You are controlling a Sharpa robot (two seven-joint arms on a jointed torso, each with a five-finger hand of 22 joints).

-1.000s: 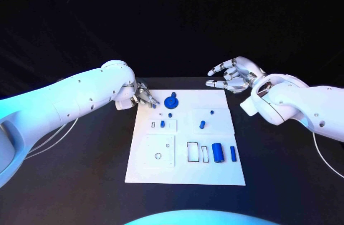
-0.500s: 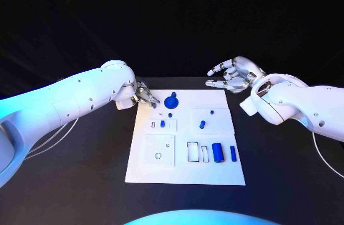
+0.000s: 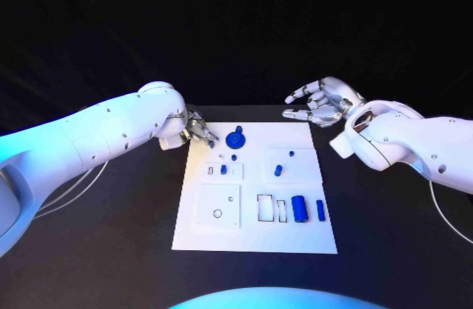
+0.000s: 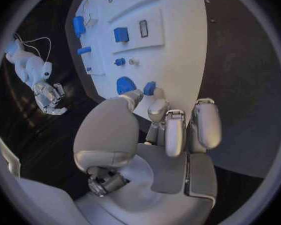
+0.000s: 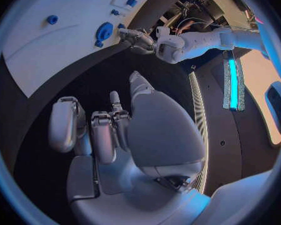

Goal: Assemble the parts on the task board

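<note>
While my left hand sits at the board's upper left corner, I hold my parted thumb and fingertips just above a small blue part, right over the white edge and just beside the round blue disc with its knob. My right hand floats above the black table past the board's upper right corner, fingers loosely curled, nothing in it.

Checking progress in the head view: mid-board, a little blue peg stands in its pocket at centre left, and another small piece sits at centre right with a dot above it. Lower right, a fat blue cylinder and a slim one lie flat beside an empty rectangular slot. Lower left, the round hole looks vacant too.

So I'd call this early going: a few bits appear seated up top, though I can't confirm that from here. The cylinders and the part under my fingers are left to place.
</note>
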